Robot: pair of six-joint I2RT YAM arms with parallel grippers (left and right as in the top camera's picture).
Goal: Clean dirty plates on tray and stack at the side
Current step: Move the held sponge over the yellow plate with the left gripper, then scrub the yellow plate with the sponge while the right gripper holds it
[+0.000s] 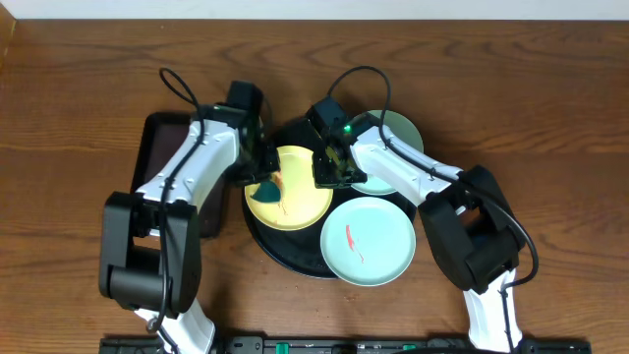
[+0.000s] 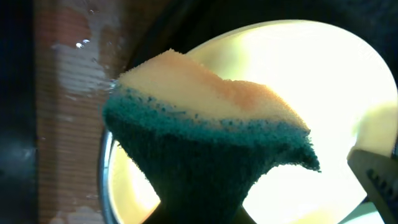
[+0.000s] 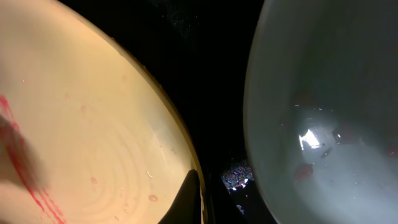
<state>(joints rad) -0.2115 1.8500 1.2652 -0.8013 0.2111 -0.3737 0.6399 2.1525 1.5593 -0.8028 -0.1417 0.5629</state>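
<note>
Overhead: both arms reach in from the near edge and bend in over the tray [image 1: 295, 254], wrists angled down. Left gripper [image 1: 263, 183] is at the left edge of the yellow plate [image 1: 295, 202], clamped on a sponge [image 1: 265, 192]. Right gripper [image 1: 329, 172] sits at that plate's right rim; can't tell its jaw state from here.

Count: 3 plates, 1 round black tray, 1 sponge, 1 dark rectangular tray [image 1: 157, 157] on the table [image 1: 79, 98] to the left. Yellow plate is on the round tray, left half, red smear near the middle. Front mint plate [image 1: 371, 241] overhangs the tray's near-right rim, with one red streak. Rear mint plate [image 1: 403, 138] is at the far right, partly under the right arm; can't tell if it's on the tray or beside it.

Left wrist: sponge fills the frame, yellow foam over a green scrub layer, pinched to a narrow waist at the bottom by the jaws. It is over the yellow plate's rim, plate glaring bright behind it.

Right wrist: yellow plate on the left, red streaks at its left edge, water beads on it. A mint plate [image 3: 323, 93] on the right, wet, faint red spots. Black tray between them. One dark fingertip [image 3: 186, 199] lies on the yellow rim; the other is lost in the black, so grip unclear.
</note>
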